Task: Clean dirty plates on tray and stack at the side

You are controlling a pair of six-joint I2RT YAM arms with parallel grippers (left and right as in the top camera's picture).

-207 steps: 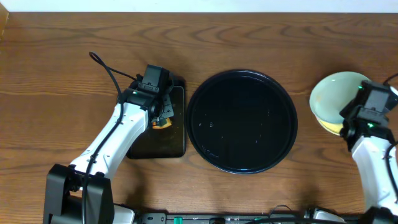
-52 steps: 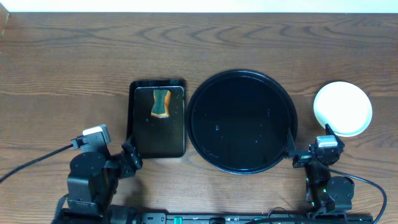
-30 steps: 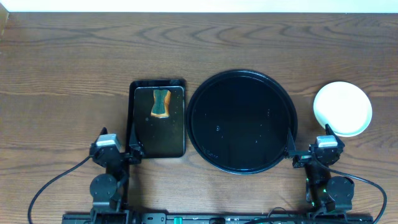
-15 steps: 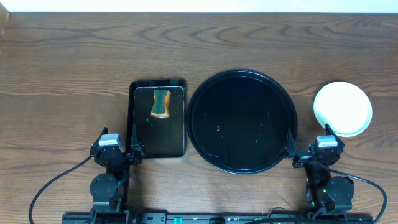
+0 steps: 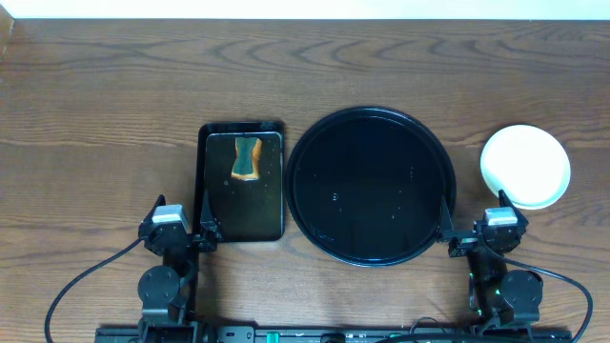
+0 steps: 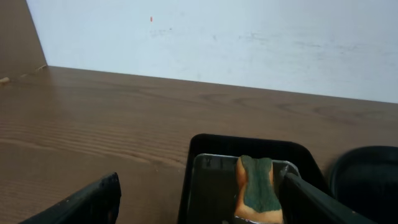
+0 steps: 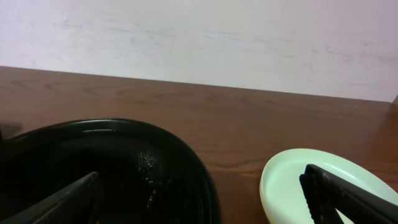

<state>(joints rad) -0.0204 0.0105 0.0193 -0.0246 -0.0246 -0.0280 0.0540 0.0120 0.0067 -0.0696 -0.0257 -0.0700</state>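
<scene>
The left gripper (image 5: 181, 232) rests at the near edge of the table (image 5: 95, 114), jaws wide and empty, facing the sponge (image 5: 247, 158). The tray (image 5: 372, 110) at centre is bare. The plates (image 5: 525, 167) sit stacked near the right edge, just ahead of the right gripper (image 5: 474, 233), which is equally wide and empty and belongs to the nearer arm.

Quick count: one big round tray (image 5: 372, 110), one smaller rectangular tray (image 5: 241, 217), one sponge (image 5: 247, 158), one table (image 5: 95, 114). Two arms: left end effector (image 6: 199, 205), right end effector (image 7: 205, 202). The plates (image 5: 525, 167) sit in one stack right of the right end effector. Two layers show, can't count deeper.
</scene>
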